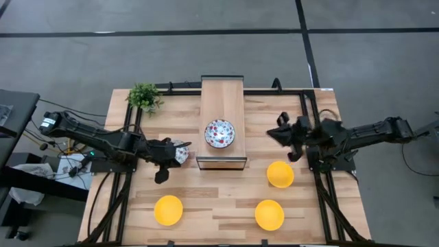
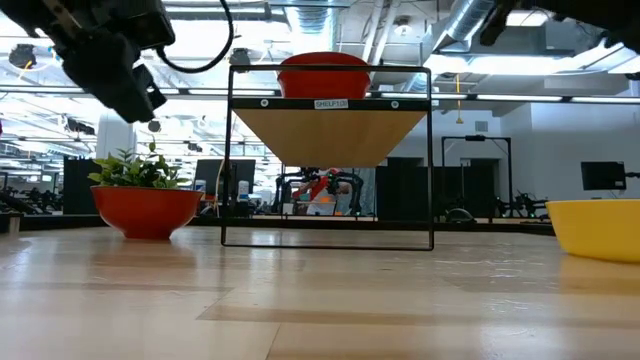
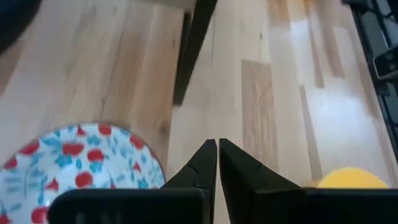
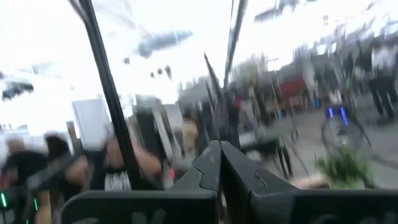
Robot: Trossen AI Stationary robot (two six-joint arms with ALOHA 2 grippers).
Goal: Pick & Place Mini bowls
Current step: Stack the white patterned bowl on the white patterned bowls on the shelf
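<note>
Just beside the closed-fingered left gripper (image 1: 162, 173) sits a floral mini bowl (image 1: 180, 151), toward the shelf (image 1: 221, 91); right gripper (image 1: 282, 130), fingers pressed together too, is way farther off.

Three yellow bowls (image 1: 169, 210) on table; floral bowl (image 1: 219, 133) upright on shelf.

You see three plain yellow bowls (image 1: 168, 210), a white bowl (image 1: 219, 133) with red-and-blue flowers, and a green plant (image 1: 144, 96)
</note>
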